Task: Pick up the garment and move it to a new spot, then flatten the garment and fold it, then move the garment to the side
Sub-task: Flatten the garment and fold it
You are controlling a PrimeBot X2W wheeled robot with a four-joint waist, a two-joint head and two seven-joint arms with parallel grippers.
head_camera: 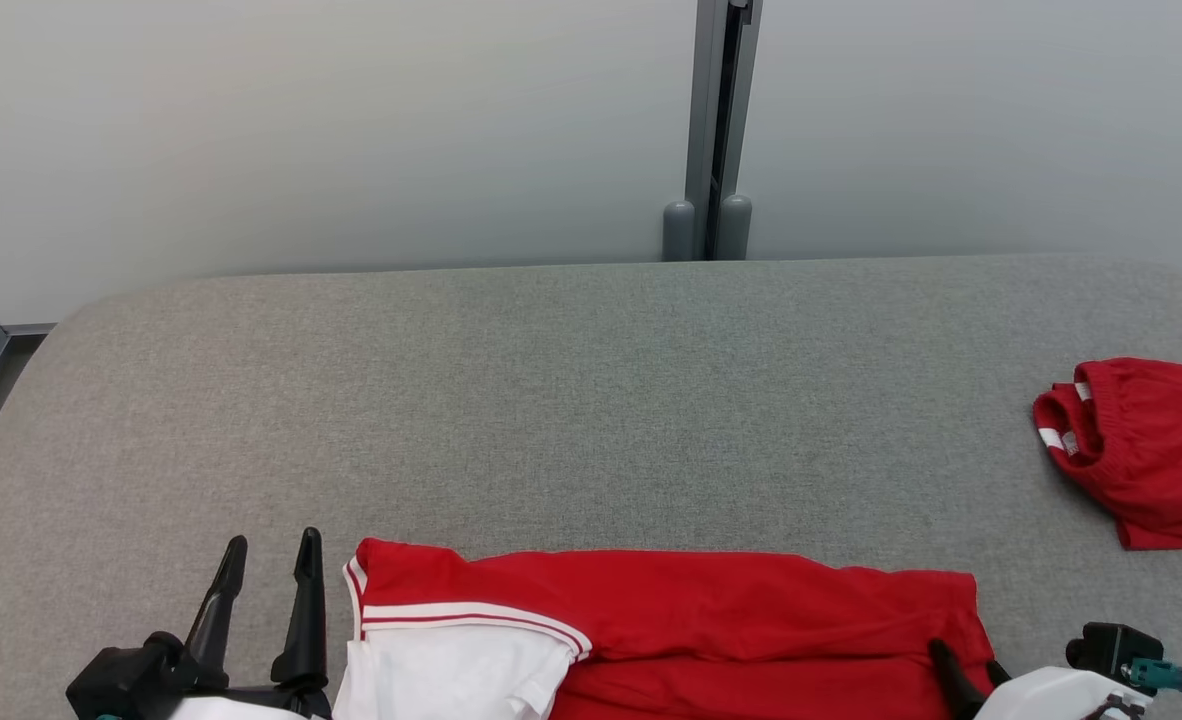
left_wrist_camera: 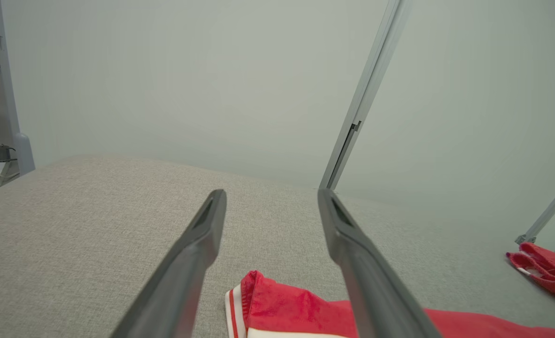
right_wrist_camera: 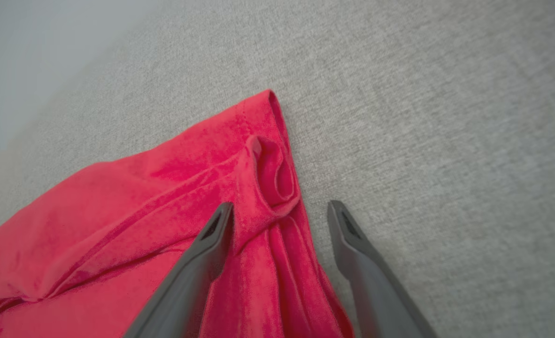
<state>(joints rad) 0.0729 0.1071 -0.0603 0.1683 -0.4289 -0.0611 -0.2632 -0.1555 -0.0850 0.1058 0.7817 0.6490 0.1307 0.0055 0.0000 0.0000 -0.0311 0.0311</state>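
The garment [head_camera: 711, 620] is red with a white panel and red-and-white trim. It lies spread along the near edge of the grey padded table [head_camera: 591, 400]. My left gripper [head_camera: 271, 545] stands open just left of the garment's trimmed corner [left_wrist_camera: 296, 310], its fingers above bare table. My right gripper [head_camera: 966, 665] is open over the garment's right end. In the right wrist view, my right gripper [right_wrist_camera: 281, 206] straddles a rumpled red edge fold [right_wrist_camera: 273, 178], with one finger over cloth and the other over the table. Nothing is held.
A second red piece of clothing [head_camera: 1141, 450] with white stripes lies bunched at the table's right edge, also seen as a red bundle [left_wrist_camera: 547, 272] from the left wrist. Pale wall panels and a grey post [head_camera: 716, 120] stand behind the table.
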